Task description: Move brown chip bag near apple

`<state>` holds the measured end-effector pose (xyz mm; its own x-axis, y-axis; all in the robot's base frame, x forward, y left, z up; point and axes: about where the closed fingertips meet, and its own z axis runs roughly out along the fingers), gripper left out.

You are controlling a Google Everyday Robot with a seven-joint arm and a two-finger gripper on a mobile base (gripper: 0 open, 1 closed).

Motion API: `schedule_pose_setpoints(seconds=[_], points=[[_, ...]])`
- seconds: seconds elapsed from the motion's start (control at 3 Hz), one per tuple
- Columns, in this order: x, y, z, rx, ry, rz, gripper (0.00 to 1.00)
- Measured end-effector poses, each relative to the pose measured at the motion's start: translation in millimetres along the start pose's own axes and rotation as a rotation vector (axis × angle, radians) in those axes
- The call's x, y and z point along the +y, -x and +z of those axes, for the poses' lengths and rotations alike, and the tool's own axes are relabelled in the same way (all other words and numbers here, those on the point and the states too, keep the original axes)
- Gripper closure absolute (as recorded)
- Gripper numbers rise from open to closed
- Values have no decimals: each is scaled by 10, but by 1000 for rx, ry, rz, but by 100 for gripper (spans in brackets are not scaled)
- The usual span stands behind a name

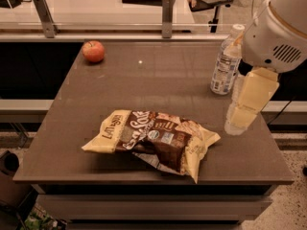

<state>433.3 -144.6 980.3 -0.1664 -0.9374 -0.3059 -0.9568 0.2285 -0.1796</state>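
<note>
The gripper is hanging at the frame's right, over the table's edge, apparently carrying nothing; it is fully open. The brown chip bag is lying flat at lower centre, well apart from the apple at upper left, probably awaiting pickup.

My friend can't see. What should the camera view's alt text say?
A brown chip bag lies crumpled at the front of the table, far from the apple at the back left corner. A water bottle stands at the back right, and the robot's end effector hangs above the right side, clear of the bag.
</note>
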Motion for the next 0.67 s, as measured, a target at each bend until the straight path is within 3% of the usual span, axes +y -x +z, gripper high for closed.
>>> schedule_pose_setpoints(seconds=[0.33, 0.67], points=[[146, 225, 415, -25, 86, -9, 0], [276, 281, 904, -65, 169, 9, 0]])
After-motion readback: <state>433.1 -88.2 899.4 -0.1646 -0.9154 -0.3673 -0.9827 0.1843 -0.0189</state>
